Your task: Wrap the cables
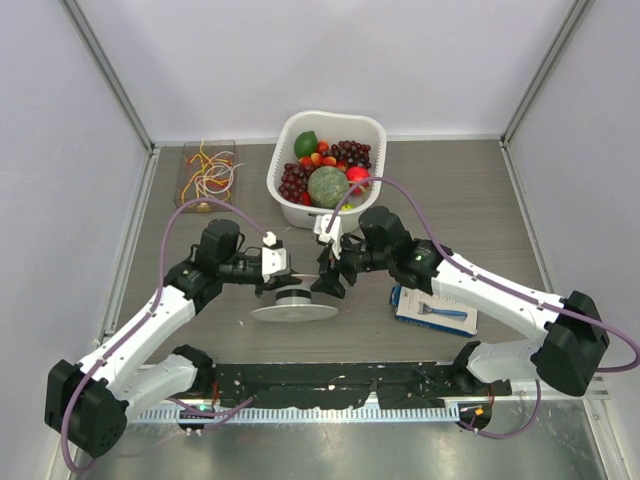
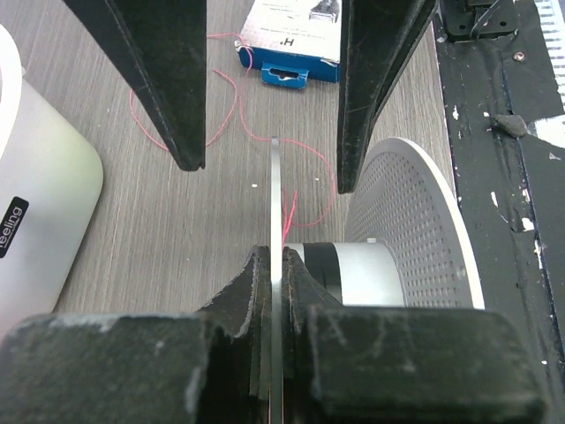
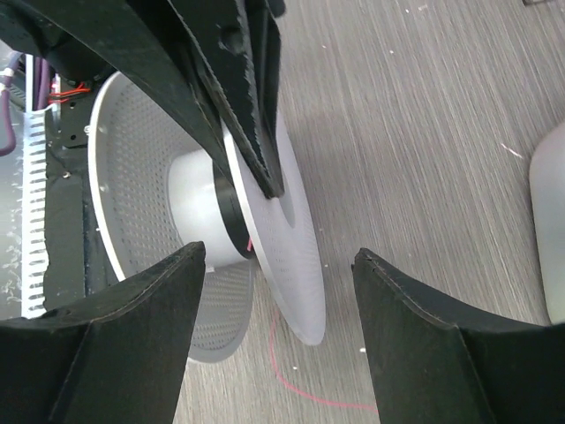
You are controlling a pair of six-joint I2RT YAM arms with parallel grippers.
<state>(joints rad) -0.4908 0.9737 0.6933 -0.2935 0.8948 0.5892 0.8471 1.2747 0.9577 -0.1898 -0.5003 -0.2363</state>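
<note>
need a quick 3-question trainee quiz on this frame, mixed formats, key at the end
1. True or false: the left jaws are shut on a flange of the white spool.
2. The right jaws are: A) open, beside the spool; B) shut on the spool; C) shut on the cable.
3. What colour is the thin cable lying on the table by the spool?
Key: 1 true; 2 A; 3 red.
</note>
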